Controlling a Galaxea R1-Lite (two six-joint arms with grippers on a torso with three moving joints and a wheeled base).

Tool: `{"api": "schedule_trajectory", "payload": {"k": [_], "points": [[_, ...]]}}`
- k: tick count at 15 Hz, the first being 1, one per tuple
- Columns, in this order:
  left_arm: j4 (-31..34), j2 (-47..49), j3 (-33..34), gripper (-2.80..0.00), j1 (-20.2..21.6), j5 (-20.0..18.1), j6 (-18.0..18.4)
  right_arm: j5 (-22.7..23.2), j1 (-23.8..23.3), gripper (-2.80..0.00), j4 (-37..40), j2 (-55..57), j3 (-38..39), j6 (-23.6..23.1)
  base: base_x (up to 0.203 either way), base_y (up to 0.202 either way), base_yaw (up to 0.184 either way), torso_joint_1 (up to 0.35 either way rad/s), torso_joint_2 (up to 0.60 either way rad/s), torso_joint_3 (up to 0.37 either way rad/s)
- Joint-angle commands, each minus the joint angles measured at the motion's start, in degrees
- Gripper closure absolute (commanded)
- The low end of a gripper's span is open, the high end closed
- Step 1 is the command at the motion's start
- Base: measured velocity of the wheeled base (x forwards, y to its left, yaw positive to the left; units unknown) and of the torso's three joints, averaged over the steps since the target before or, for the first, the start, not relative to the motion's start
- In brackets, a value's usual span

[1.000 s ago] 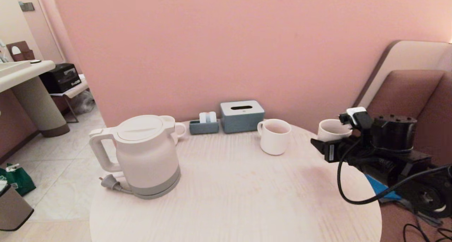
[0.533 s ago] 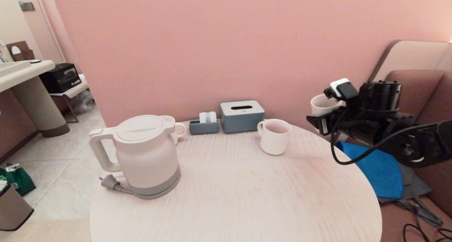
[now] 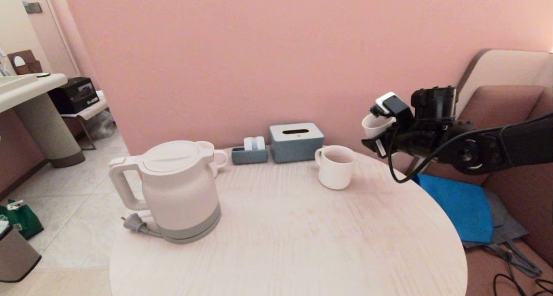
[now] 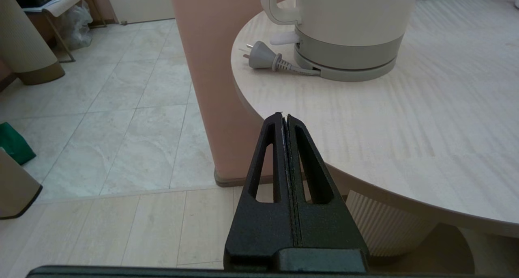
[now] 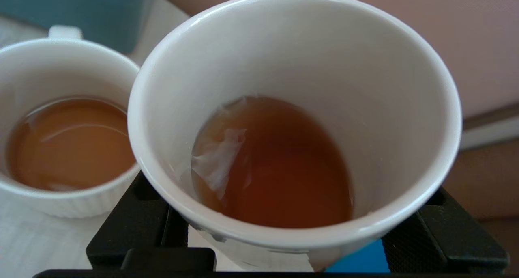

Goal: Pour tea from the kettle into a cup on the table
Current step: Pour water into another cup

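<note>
The white kettle [image 3: 179, 188] stands on its grey base at the left of the pale round table [image 3: 302, 244]; the left wrist view shows its lower part [image 4: 348, 22]. My right gripper [image 3: 376, 137] is shut on a small tapered white cup [image 3: 376, 124], held in the air above the table's far right edge. In the right wrist view the cup [image 5: 296, 67] holds reddish-brown tea [image 5: 279, 164], and a gripper finger [image 5: 134, 225] shows at its side. My left gripper [image 4: 284, 117] is shut and empty, parked low off the table's front left edge.
A white handled mug [image 3: 336, 166] with tea stands at the back centre-right, just below and left of the held cup. Another mug [image 3: 216, 155] sits behind the kettle. A grey-blue tissue box [image 3: 296, 141], a small tray [image 3: 249, 154], the kettle's plug [image 3: 136, 223], and a blue cloth [image 3: 462, 205] on the sofa are nearby.
My right arm has risen and swung left and away, carrying the cup from low beside the table's right edge to well above it. Nothing else has moved.
</note>
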Motion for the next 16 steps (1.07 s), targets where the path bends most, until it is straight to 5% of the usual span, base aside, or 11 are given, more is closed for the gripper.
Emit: {"api": "schedule_trajectory", "payload": {"k": [1,16], "points": [[0.01,0.07,0.00,0.00,0.02,0.00,0.02,-0.04,0.54,0.00,-0.17,2.49,-1.37,-2.10,0.000,0.000,0.000,0.000,0.00,0.000],[0.01,0.07,0.00,0.00,0.02,0.00,0.02,-4.56,2.04,0.00,-0.07,5.36,-7.81,-35.56,0.000,0.000,0.000,0.000,0.00,0.000]]}}
